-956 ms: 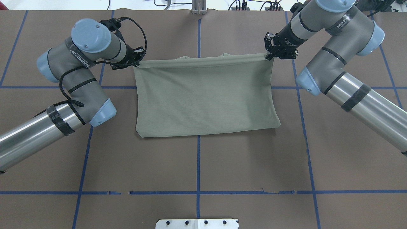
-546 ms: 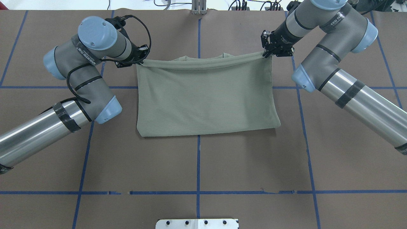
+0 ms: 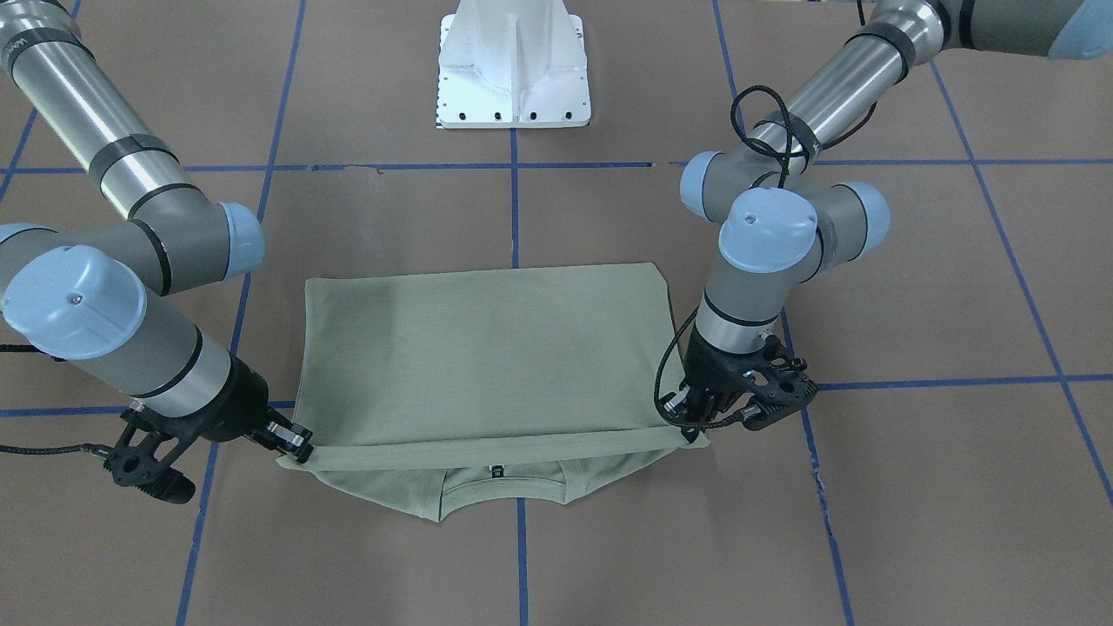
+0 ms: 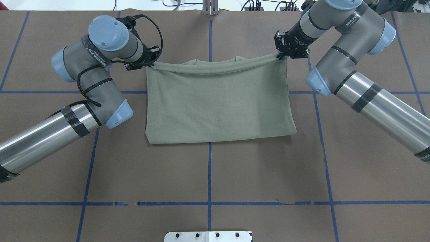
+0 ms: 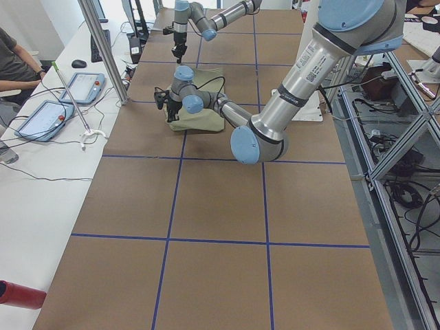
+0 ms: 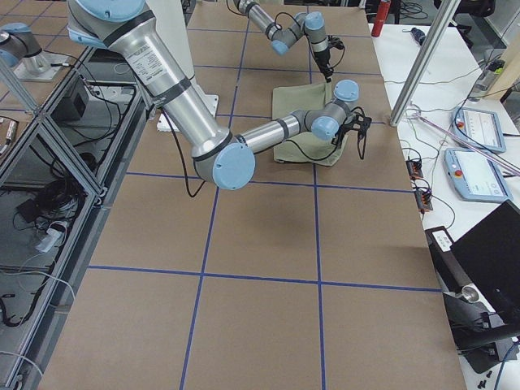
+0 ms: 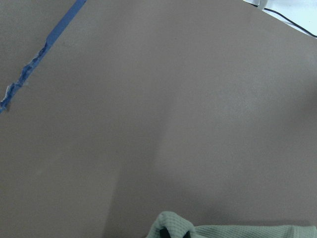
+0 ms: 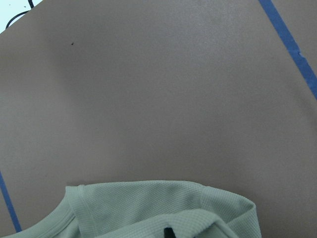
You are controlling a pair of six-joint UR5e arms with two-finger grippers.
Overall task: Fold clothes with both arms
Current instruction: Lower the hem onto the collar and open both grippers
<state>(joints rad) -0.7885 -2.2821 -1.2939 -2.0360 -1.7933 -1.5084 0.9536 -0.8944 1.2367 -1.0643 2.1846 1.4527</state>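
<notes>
left gripper: clamped on shirt corner | right gripper: clamped on the opposite corner | held edge stretched between them, collar showing just beyond | shirt on brown table

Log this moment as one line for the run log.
phase: mid-fold | left pincer: shut on shirt corner | right pincer: shut on opposite corner | edge: taut between pincers | collar: exposed

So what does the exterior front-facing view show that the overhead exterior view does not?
Only front-facing: the whole collar below the folded edge, and more of the white pedestal. Only overhead: cables beyond the far edge of the table. Both: the green shirt, with the left gripper and right gripper each pinching a corner of the fold.
</notes>
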